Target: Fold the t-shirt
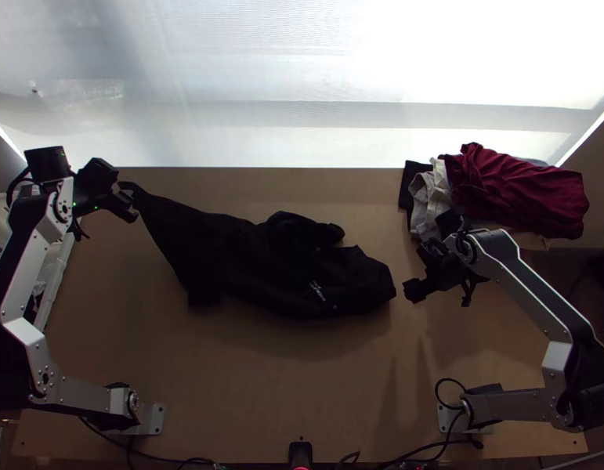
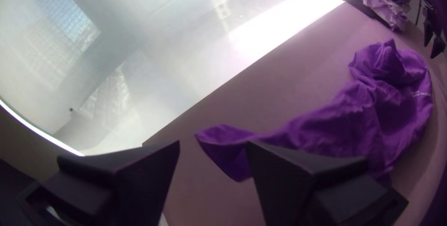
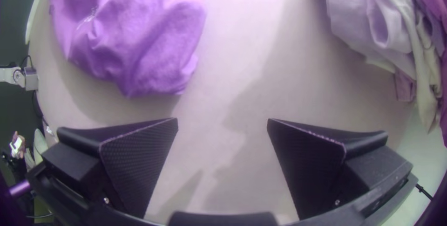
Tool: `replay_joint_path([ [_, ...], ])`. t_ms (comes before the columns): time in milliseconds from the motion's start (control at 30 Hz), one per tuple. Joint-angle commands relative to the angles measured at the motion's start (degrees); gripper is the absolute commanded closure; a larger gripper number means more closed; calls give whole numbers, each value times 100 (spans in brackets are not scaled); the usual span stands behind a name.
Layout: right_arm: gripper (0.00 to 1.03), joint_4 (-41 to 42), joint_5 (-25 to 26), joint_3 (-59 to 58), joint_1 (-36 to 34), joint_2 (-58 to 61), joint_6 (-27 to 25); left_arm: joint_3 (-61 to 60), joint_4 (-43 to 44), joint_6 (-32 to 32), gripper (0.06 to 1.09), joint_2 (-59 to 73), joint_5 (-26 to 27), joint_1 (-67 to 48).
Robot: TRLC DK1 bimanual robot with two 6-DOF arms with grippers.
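Note:
The black t-shirt [image 1: 247, 258] lies bunched and stretched lengthwise across the middle of the table, a small print near its right end. At its narrow far-left end is my left gripper [image 1: 128, 200], open. In the left wrist view the shirt [image 2: 344, 123] looks purple; its tip lies partly behind one finger of the left gripper [image 2: 213, 144], with no cloth seen pinched. My right gripper [image 1: 419, 270] is just right of the shirt's wide end. The right wrist view shows the shirt [image 3: 135, 35] beyond the open fingers of the right gripper [image 3: 222, 122], apart from them.
A pile of clothes with a dark red piece [image 1: 521, 192] and a pale piece [image 1: 429, 200] lies at the table's far right corner, close beyond the right gripper. A whitish bin [image 1: 60, 270] stands at the left edge. Cables run along the near edge.

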Motion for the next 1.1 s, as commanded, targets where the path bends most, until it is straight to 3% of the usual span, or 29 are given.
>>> replay_joint_path([
  [0, 14, 208, -25, 222, -10, 571, -52, 136, -199, -149, 10, -24, -98, 135],
  [200, 14, 322, -131, 451, 500, 870, -44, 127, -920, -483, 10, -727, -71, -93],
  [433, 15, 322, -746, 846, 508, 1195, -17, -215, -2458, -501, 11, -1255, 342, -585],
  [500, 21, 322, -931, 864, 500, 1222, 0, -470, -2484, -492, 11, -1439, 342, -656],
  [633, 48, 296, -1502, 838, 491, 1345, 53, -787, -2484, -536, 11, -1703, 342, -682],
  [667, 51, 261, -1713, 820, 500, 1380, 97, -839, -2484, -554, 11, -1747, 333, -673],
  [1067, 51, 270, -1889, 741, 675, 1600, 79, -1683, -2669, -598, 11, -2424, 315, -981],
])
